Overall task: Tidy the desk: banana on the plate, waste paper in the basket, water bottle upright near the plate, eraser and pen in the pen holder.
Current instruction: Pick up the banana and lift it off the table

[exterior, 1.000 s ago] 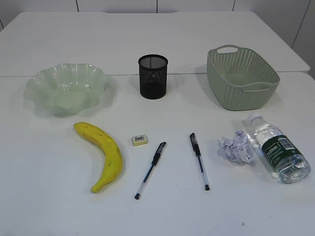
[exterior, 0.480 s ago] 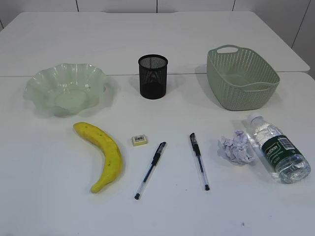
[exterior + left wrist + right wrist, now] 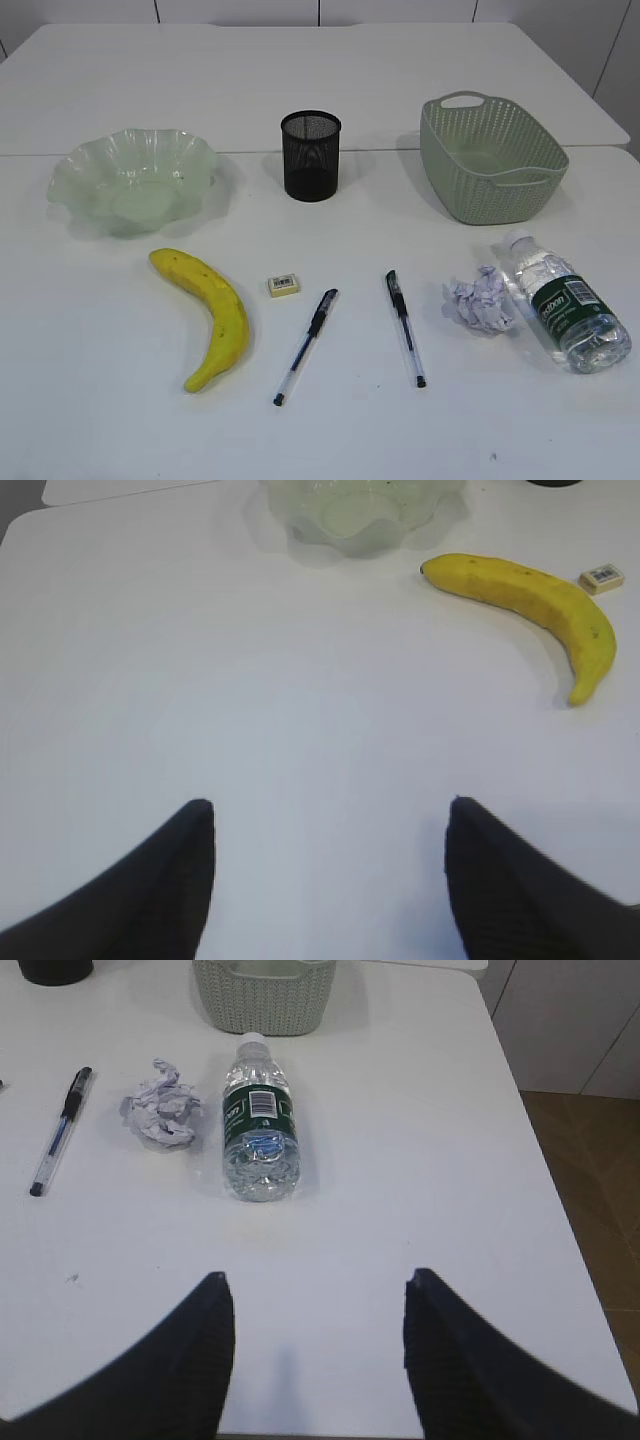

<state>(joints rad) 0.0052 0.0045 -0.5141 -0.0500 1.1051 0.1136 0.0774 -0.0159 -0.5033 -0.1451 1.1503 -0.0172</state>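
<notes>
On the white desk (image 3: 110,430) the banana (image 3: 209,311) (image 3: 530,598) lies in front of the pale green plate (image 3: 132,180) (image 3: 360,510). The small eraser (image 3: 283,285) (image 3: 602,576) sits right of it, then two pens (image 3: 306,346) (image 3: 405,326) (image 3: 60,1128). The waste paper (image 3: 479,300) (image 3: 160,1115) lies beside the water bottle (image 3: 565,312) (image 3: 259,1130), which is on its side. Behind stand the black pen holder (image 3: 311,155) and the basket (image 3: 490,156) (image 3: 265,995). My left gripper (image 3: 328,810) and right gripper (image 3: 318,1280) are open over bare desk, holding nothing. Neither shows in the exterior view.
The desk's right edge (image 3: 560,1220) drops to a brown floor (image 3: 600,1190) in the right wrist view. A seam (image 3: 250,153) crosses the tabletop behind the plate and pen holder.
</notes>
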